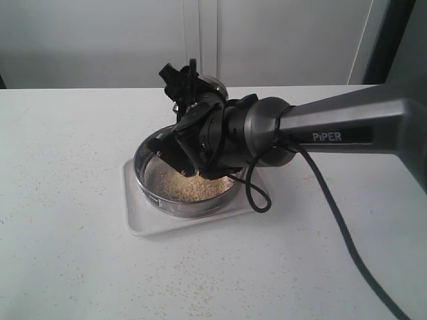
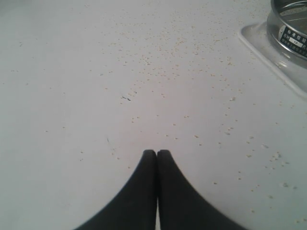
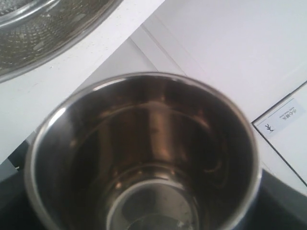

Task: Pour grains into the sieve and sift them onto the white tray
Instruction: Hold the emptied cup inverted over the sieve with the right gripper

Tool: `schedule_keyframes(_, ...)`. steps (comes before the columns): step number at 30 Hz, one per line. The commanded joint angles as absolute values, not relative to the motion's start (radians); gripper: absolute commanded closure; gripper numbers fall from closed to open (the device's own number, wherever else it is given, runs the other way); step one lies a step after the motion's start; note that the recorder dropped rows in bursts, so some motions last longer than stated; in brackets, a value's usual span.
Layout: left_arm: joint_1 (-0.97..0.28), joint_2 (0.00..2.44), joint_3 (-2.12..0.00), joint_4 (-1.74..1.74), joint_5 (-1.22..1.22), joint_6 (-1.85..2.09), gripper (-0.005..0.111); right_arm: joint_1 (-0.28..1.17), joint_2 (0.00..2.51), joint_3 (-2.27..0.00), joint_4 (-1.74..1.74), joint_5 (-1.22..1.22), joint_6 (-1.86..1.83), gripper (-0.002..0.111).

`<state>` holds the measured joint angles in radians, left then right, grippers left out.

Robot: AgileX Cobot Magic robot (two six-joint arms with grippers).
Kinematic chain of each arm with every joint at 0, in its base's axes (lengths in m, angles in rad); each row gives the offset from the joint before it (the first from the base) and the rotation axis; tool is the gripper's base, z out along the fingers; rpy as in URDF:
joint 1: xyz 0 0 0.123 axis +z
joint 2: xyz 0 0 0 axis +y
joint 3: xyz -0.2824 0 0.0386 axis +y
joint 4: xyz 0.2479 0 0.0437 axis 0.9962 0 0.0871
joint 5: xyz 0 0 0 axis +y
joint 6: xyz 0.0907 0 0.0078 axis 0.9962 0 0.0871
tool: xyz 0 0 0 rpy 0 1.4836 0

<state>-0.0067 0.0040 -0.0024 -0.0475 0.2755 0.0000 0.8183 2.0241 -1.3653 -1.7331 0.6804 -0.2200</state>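
Observation:
The sieve (image 1: 151,191) stands on the white tray (image 1: 143,225) at mid-table, with a heap of pale and golden grains (image 1: 190,189) on its mesh. My right gripper (image 1: 189,81) reaches across above the sieve's far rim, shut on a small steel cup (image 1: 215,85). In the right wrist view the cup (image 3: 153,134) looks empty inside, and the sieve (image 3: 43,33) shows beyond it. My left gripper (image 2: 157,152) is shut on nothing, low over the table, off to one side of the tray (image 2: 259,48) and the sieve (image 2: 288,28). It is out of the exterior view.
Loose grains (image 2: 158,62) are scattered over the white table around the tray, and more of these spilled grains (image 1: 200,273) lie toward the front. The right arm (image 1: 333,130) and its black cable (image 1: 333,220) cross the table's right side. A white wall stands behind the table.

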Motion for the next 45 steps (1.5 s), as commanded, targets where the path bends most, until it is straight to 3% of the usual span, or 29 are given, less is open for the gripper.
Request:
schedule_keyframes(1,-0.013,0.0,0.0,-0.059,0.276,0.0,0.107,0.816,2.015,-1.374,-1.744,0.677,-0.206,0.108)
schedule_keyframes(6,-0.013,0.0,0.0,-0.059,0.276,0.0,0.107,0.816,2.015,-1.376,-1.744,0.765,-0.216,0.108)
schedule_keyframes(45,-0.013,0.0,0.0,-0.059,0.276,0.0,0.107,0.816,2.017,-1.373,-1.743,0.664,-0.152,0.108)
